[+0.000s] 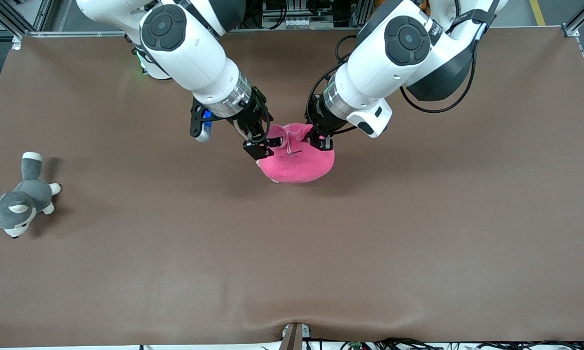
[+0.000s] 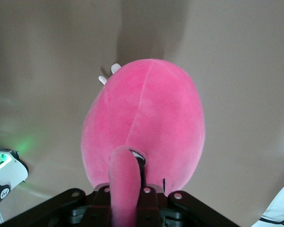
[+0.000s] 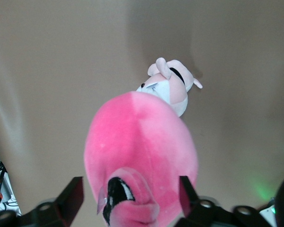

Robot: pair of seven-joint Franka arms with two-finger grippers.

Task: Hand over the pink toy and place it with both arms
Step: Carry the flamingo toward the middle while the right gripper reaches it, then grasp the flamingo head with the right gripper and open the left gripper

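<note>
The pink toy [image 1: 296, 163] hangs in the air over the middle of the table [image 1: 418, 233], between the two arms. The left gripper [image 1: 320, 141] has its jaws pinched tight on a floppy bit at the top of the toy; the left wrist view shows that bit squeezed between them. The right gripper [image 1: 264, 145] is at the top of the toy too, on the side toward the right arm's end. Its jaws are spread wide, with a fold of the toy sitting between them but not squeezed.

This looks like the hand-over step, with only one arm holding the toy. I cannot tell which way it is going.

Nothing lies on the table under the toy. A grey husky [image 1: 19, 201] lies near the right arm's end of the table
</note>
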